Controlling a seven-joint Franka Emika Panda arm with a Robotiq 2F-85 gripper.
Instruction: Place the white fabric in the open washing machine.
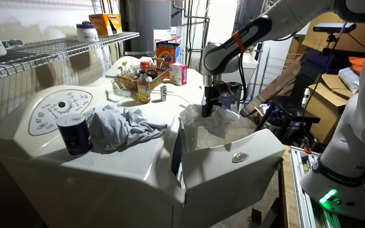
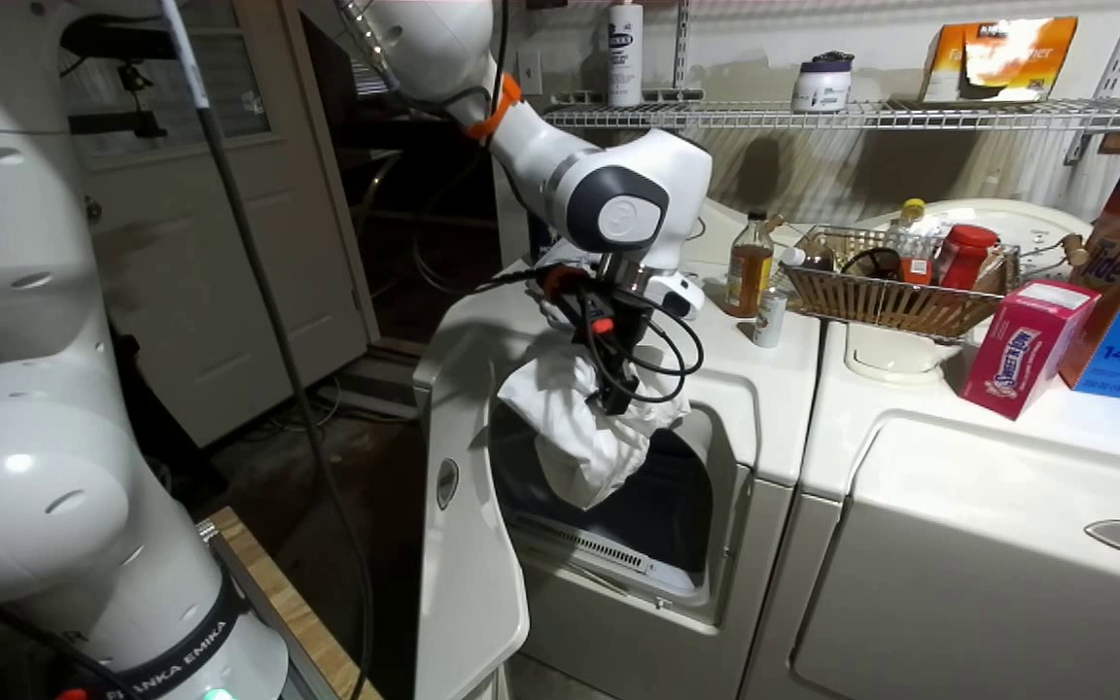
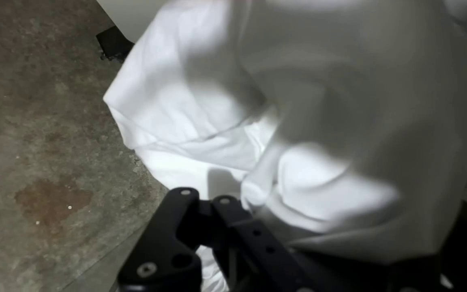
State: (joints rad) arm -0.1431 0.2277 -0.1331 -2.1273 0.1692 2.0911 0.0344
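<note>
The white fabric (image 1: 222, 122) hangs crumpled from my gripper (image 1: 207, 111). In an exterior view the fabric (image 2: 584, 452) hangs in front of the upper part of the machine's dark opening (image 2: 677, 506). My gripper (image 2: 615, 397) points down and is shut on the fabric near its top. The machine (image 1: 106, 186) stands with its door (image 1: 233, 177) swung open; the door (image 2: 468, 544) also shows in an exterior view. In the wrist view the fabric (image 3: 339, 101) fills most of the picture, beside the gripper's black linkage (image 3: 253, 239); the fingertips are hidden there.
A grey cloth (image 1: 119, 126) and a dark canister (image 1: 74, 134) lie on the machine's top. A bottle (image 2: 748, 267), a small can (image 2: 770, 316), a basket (image 2: 895, 297) and a pink box (image 2: 1027, 345) stand further along. A wire shelf (image 2: 881, 117) runs above.
</note>
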